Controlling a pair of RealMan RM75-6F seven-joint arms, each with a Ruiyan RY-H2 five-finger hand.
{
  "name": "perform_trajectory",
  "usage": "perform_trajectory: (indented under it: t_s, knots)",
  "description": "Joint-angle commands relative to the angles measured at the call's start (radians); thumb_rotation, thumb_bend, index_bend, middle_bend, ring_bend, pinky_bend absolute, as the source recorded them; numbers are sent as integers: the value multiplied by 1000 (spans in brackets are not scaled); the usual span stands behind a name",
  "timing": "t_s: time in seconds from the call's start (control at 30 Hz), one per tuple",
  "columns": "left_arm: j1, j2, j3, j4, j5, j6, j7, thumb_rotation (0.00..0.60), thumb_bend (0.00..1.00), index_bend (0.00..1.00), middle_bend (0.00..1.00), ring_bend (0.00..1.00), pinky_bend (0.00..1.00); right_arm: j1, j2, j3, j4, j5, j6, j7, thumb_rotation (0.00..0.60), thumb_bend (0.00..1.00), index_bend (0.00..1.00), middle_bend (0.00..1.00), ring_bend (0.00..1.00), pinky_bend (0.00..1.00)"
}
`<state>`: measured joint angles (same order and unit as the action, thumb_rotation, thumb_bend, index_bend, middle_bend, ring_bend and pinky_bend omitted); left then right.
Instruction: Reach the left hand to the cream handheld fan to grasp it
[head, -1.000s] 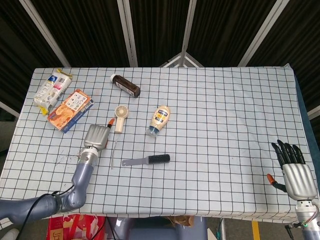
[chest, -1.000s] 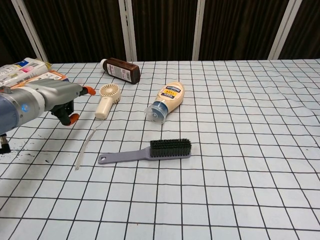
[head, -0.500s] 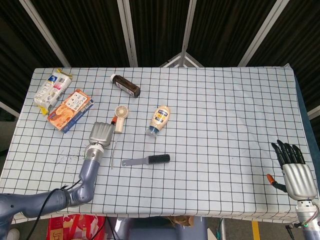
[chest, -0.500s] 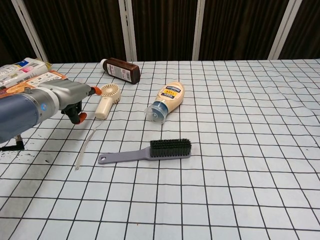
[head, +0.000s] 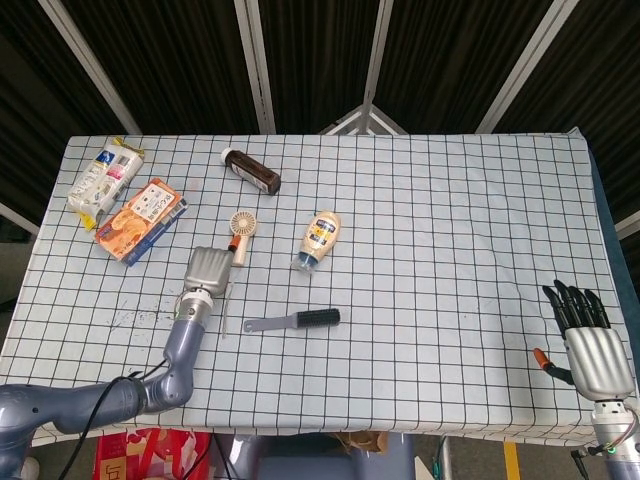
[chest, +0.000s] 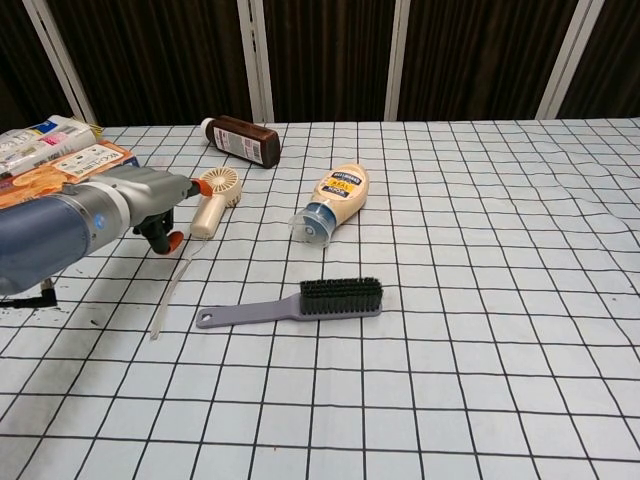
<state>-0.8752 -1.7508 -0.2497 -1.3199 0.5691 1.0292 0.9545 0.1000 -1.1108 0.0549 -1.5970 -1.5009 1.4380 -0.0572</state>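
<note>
The cream handheld fan (head: 240, 234) (chest: 211, 199) lies on the checked cloth, round head away from me and handle towards me. My left hand (head: 206, 270) (chest: 150, 200) hovers just left of and below the fan's handle, holding nothing. Its orange fingertips (chest: 185, 189) reach close to the fan's handle and do not clasp it. How far its fingers are spread cannot be made out. My right hand (head: 588, 338) stays far off at the table's front right edge, fingers stretched out and empty; only the head view shows it.
A grey brush (head: 296, 320) (chest: 297, 302) and a thin clear stick (chest: 172, 285) lie in front of the fan. A mayonnaise bottle (head: 319, 239) lies to its right, a brown bottle (head: 254, 171) behind it. An orange box (head: 141, 218) and a white packet (head: 103, 178) sit at far left.
My left hand has slid right and a little forward, closing on the fan's handle. The fan and my right hand have not moved.
</note>
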Motion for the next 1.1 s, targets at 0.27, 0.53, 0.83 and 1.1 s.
perform_trajectory:
  t_s: [0.27,0.53,0.83,1.1]
  knots:
    - [-2,-2,23,-2,-5,8,-5,600,713,22,890,781,814,0,0,0,0,-1,1,1,600,279,0,0,0,0]
    - [-6,-2,31,12,-6,10,-13,600,713,22,890,781,814,1,0,0,0,1,0,1,600,280,0,0,0,0]
    - [-18,-18,36,40,-39,-7,-8,600,729,35,889,781,814,1,0,-1,-1,0,1,1,600,280,0,0,0,0]
    - [-32,-33,38,56,-96,-23,17,600,732,70,889,781,814,1,0,-1,2,-2,1,6,600,279,0,0,0,0]
